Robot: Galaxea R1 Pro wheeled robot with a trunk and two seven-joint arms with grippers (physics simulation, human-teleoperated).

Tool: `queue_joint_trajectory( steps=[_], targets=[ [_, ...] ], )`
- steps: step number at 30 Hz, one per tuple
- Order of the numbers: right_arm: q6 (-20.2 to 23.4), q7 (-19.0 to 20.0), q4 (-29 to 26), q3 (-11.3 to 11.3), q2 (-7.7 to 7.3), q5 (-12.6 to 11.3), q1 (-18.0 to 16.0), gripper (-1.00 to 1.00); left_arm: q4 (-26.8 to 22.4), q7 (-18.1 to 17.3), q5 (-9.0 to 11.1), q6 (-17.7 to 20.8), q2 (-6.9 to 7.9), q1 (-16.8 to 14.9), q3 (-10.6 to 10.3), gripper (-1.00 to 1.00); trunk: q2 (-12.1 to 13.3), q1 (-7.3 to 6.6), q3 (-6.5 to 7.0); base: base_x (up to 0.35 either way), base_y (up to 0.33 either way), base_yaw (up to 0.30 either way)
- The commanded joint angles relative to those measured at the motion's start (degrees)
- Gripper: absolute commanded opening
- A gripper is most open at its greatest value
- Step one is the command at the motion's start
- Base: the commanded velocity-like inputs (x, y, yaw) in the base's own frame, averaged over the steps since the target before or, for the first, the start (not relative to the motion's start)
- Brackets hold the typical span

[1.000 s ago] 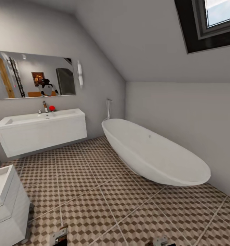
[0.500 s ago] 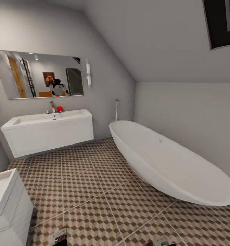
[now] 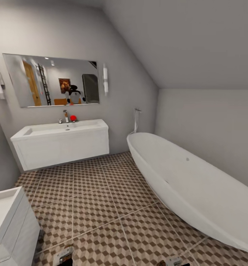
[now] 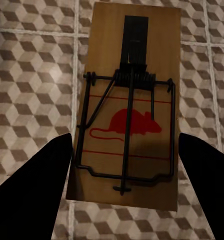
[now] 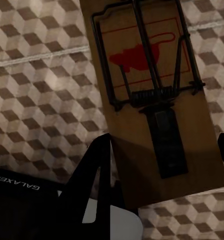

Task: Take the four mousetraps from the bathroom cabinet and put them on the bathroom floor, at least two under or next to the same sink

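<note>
Each end effector pinches a mousetrap lengthwise above the bathroom floor, the sink at 11 o'clock.

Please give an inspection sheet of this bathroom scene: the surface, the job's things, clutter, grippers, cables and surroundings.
Surface: bathroom floor, cube-pattern tiles, pale grout.
Job's things: one mousetrap between the left gripper's fingers; another mousetrap between the right gripper's fingers. Both wooden, red mouse print, wire spring.
Clutter: small red object beside the tap on the sink.
Grippers: each closed on a trap, above the tiles.
Cables: nothing seen.
Surroundings: mirror, white bathtub, white unit at the near left, sloped ceiling.
</note>
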Motion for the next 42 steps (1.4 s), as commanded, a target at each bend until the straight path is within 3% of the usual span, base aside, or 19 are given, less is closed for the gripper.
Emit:
queue_joint_trajectory(
  steps=[1,8,34,42],
  targets=[
    [0.08,0.21,0.09,0.35,0.00,-0.25,-0.08,-1.00,0.04,0.01,0.47,-0.18,0.01,-0.04,-0.48,-1.00,-0.03,0.03,-0.06,0.323,0.000,0.277],
    [0.09,0.27,0.09,0.34,-0.15,-0.92,-0.08,-1.00,0.04,0.01,0.47,-0.18,0.01,-0.04,-0.48,-1.00,-0.03,0.03,-0.06,0.323,0.000,0.200],
    [0.22,0.30,0.09,0.34,-0.02,-1.01,-0.08,-1.00,0.03,-0.04,0.47,-0.19,0.00,-0.04,-0.47,-1.00,-0.03,0.03,-0.06,0.323,0.000,0.045],
    [0.12,0.30,0.09,0.34,-0.07,-1.02,-0.08,-1.00,0.03,-0.04,0.47,-0.17,0.01,-0.04,-0.48,-1.00,-0.03,0.03,-0.06,0.323,0.000,0.234]
  ],
)
